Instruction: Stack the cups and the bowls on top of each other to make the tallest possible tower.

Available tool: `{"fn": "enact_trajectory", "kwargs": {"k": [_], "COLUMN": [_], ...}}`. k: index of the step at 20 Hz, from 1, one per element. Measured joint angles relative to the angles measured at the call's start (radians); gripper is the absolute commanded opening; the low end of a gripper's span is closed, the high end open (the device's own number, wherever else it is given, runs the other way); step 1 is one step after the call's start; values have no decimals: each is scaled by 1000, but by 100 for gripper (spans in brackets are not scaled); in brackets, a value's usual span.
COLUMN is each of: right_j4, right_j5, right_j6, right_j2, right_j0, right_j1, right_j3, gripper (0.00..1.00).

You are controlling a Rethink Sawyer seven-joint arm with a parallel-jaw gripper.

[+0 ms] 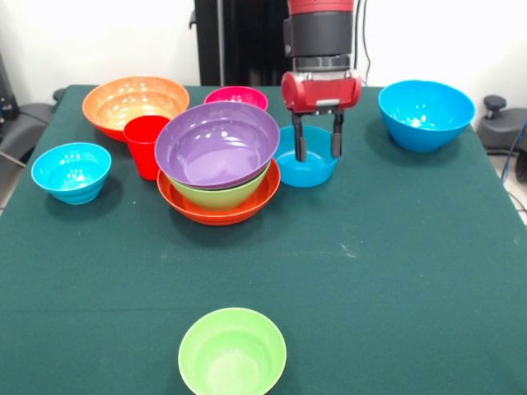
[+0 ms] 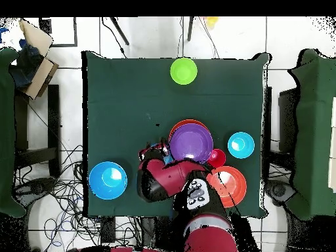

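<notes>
Purple bowl tops the tower — three bowls so far. The gripper hangs spread, maybe around a blue bowl — most bowls wait.

Your gripper hangs with its fingers apart over a small blue bowl. Beside it stands the tower, purple bowl on top.

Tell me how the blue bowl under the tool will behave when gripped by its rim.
The blue bowl looks glossy, so it may slip between the tool fingers. Thin plastic suggests it is light and fairly stiff. Gripped by one rim, it may tilt.
</notes>
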Motion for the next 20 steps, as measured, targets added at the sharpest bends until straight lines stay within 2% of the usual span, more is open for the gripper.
{"fn": "enact_trajectory", "kwargs": {"k": [4,5,8,12,14,15,18,20], "right_j4": [0,0,1,6,9,15,26,38], "right_j5": [-82,-176,-351,-615,-696,-778,-789,-690], "right_j6": [0,0,0,0,0,0,0,0], "right_j2": [-41,-68,-103,-138,-147,-162,-179,-185], "right_j0": [31,47,67,86,92,104,120,131], "right_j1": [-44,-43,-21,39,63,94,117,128], "right_j3": [49,70,90,99,98,99,98,99], "gripper": [100,100,100,100,100,100,100,100]}}
